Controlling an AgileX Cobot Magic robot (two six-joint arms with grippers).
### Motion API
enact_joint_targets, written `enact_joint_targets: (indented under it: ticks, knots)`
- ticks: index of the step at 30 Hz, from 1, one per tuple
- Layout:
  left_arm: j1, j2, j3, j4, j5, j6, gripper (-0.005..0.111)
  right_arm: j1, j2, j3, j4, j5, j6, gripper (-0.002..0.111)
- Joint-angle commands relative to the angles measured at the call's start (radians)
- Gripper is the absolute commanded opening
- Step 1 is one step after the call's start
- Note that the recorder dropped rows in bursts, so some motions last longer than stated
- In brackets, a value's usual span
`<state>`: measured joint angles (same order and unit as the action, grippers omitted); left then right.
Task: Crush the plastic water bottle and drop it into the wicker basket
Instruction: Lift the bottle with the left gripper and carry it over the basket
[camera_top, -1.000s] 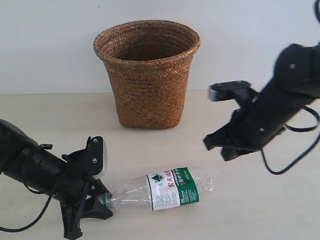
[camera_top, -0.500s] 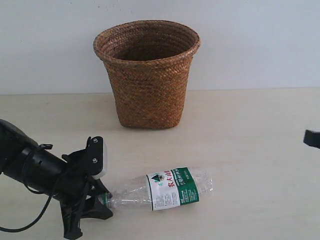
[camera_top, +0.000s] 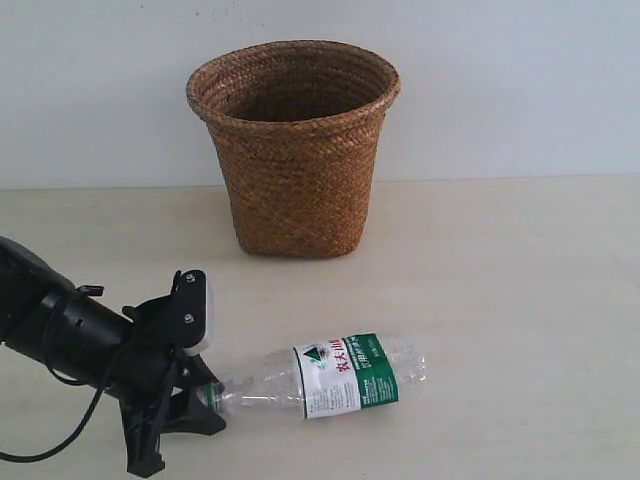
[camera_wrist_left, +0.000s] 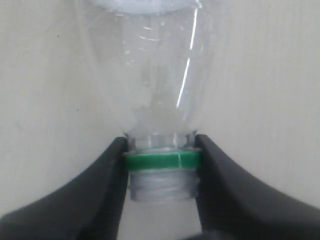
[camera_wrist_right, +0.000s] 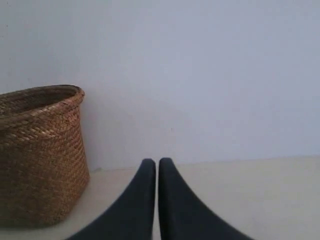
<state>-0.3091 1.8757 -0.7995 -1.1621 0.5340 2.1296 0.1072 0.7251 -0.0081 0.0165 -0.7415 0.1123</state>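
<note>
The plastic water bottle (camera_top: 330, 378) lies on its side on the table, its neck pointing left. It has no cap on: the bare threaded mouth and green neck ring (camera_wrist_left: 162, 161) show in the left wrist view. My left gripper (camera_top: 205, 392) is shut on that neck, one finger (camera_wrist_left: 105, 185) on each side. The wicker basket (camera_top: 295, 145) stands upright behind, against the wall, and also shows in the right wrist view (camera_wrist_right: 37, 155). My right gripper (camera_wrist_right: 157, 162) is out of the exterior view; its fingers are pressed together, holding nothing.
A pale table (camera_top: 500, 300) runs to a white wall (camera_top: 500, 80). A black cable (camera_top: 60, 440) trails from the left arm near the front edge.
The right arm has pulled away to the right and left the exterior view. The left gripper and bottle have barely moved.
</note>
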Motion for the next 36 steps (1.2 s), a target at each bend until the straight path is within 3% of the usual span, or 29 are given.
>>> enact_joint_targets:
  ticks: [1, 14, 20, 24, 30, 36]
  knots:
    - [-0.003, -0.053, -0.001, -0.008, 0.015, -0.044, 0.004, -0.005, -0.123, 0.008, -0.017, 0.134, 0.024, 0.0]
    - [-0.003, -0.192, -0.001, -0.008, 0.028, -0.302, 0.004, -0.005, -0.397, 0.008, -0.017, 0.525, 0.091, 0.0]
    - [-0.003, -0.308, -0.001, -0.036, 0.179, -0.361, 0.004, -0.005, -0.402, 0.008, -0.003, 0.676, 0.118, 0.0]
    - [-0.003, -0.405, -0.001, -0.112, 0.269, -0.365, 0.004, -0.005, -0.402, 0.008, 0.0, 0.705, 0.125, 0.0]
    - [-0.003, -0.573, -0.001, -0.317, 0.261, -0.402, 0.004, -0.005, -0.402, 0.008, 0.0, 0.703, 0.144, 0.0]
    - [-0.003, -0.681, -0.013, -0.582, 0.032, -0.356, 0.004, -0.005, -0.402, 0.008, 0.0, 0.7, 0.152, 0.0]
